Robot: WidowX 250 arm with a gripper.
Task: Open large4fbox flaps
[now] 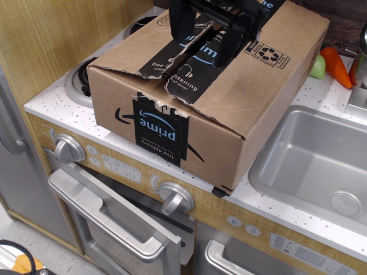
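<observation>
Box: large4fbox [229,109], brown bumpy cardboard, wide and flat, resting on the white speckled bench [275,209] over the stove rings, left of the sink.
Flaps: flaps [143,48] lying nearly shut, a bit raised at the near end, meeting along a ragged split down the middle.
Tape: shiny black tape [195,66] with blue and white "prime" words, torn along the split.
End effector: black end effector [206,28] at the far end of the box top, fingers [182,23] spread wide on both sides of the split, still above the flaps, holding nothing.
Sink: smooth grey sink [321,160], round drain.
Knobs: two round silver knobs [175,197] on the wood-look front.
Carrot: orange toy carrot [337,66] behind the box's right end.
</observation>
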